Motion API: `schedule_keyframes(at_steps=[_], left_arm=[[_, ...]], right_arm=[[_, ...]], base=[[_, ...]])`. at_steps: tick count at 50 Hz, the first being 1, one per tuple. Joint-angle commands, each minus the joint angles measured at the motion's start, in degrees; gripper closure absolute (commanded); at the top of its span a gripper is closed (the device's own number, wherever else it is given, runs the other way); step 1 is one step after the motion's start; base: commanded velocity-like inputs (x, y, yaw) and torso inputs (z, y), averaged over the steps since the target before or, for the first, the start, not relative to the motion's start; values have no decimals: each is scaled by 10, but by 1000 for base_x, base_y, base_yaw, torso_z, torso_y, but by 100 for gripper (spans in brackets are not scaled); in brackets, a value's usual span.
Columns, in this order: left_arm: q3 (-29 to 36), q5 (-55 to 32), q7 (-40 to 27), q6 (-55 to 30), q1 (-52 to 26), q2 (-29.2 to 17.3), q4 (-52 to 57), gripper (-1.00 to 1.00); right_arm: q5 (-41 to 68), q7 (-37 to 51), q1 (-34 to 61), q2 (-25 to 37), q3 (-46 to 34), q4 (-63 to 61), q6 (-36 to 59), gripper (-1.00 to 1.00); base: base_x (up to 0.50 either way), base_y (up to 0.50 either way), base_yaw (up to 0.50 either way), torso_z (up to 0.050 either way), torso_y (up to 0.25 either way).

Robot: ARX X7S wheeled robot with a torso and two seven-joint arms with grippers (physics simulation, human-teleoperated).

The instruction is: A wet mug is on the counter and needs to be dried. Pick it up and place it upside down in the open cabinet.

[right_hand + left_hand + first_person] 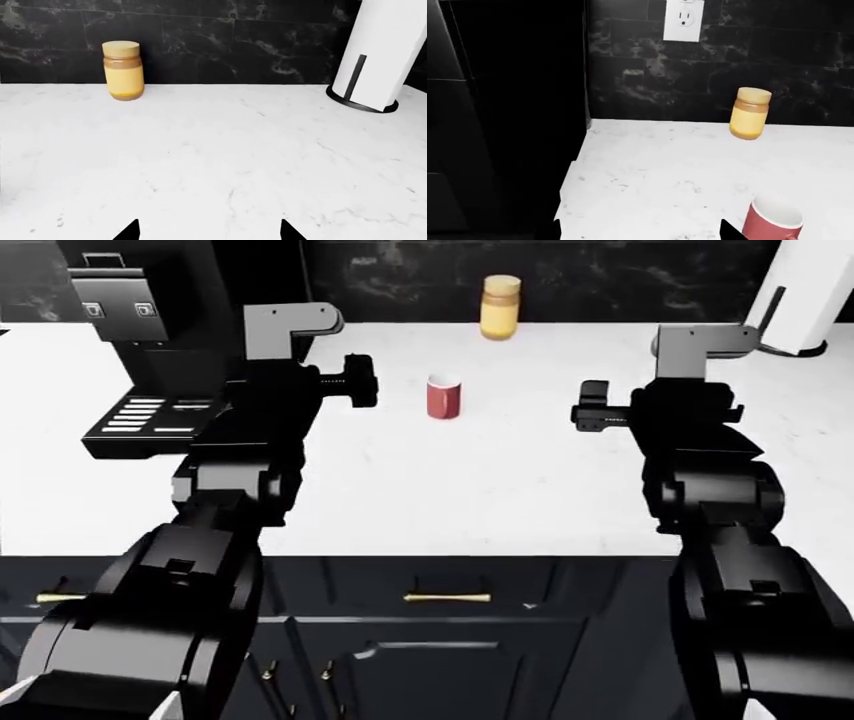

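The red mug (pixel 443 398) stands upright on the white counter (pixel 467 480), its white inside showing in the left wrist view (pixel 772 220). My left gripper (pixel 355 383) hovers a short way to the left of the mug, not touching it. Its fingertips (pixel 730 231) stand wide apart with only bare counter between them, and the mug lies just outside one tip. My right gripper (pixel 591 406) is open too, over bare counter to the mug's right, with nothing between its fingertips (pixel 130 231). The open cabinet is out of view.
A yellow jar with a tan lid (pixel 501 307) stands against the black backsplash behind the mug. A black coffee machine (pixel 134 350) fills the far left, a white paper-towel roll (pixel 377 50) the far right. Closed navy cabinet fronts (pixel 441 640) run below the counter edge.
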Motion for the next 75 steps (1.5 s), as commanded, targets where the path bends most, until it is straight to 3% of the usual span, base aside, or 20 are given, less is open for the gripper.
schedule_keyframes(at_steps=[1,36,39,45,49,75], left_arm=[[-15,13,3,-3,0,0,0,-100],[-28,26,5,-4,1,0,0,-100],[-31,29,5,-5,0,0,0,-100],[-36,34,5,-4,4,0,0,-100],[-40,36,5,-6,3,0,0,-100],[-69,63,9,-10,2,0,0,-100]], right_arm=[[0,-2,11,-3,-2,33,-21,-100],[7,-3,1,-2,-5,14,-13,-100],[8,2,-18,-3,-7,-47,37,-100],[72,-53,-125,-16,-19,-416,321,-100],[115,-90,-167,-27,-45,-550,412,-100],[205,-220,-169,-12,-69,-570,441,-100]], base=[[500,0,0,0,0],[478,0,0,0,0],[0,0,0,0,0],[0,0,0,0,0],[0,0,0,0,0],[0,0,0,0,0]])
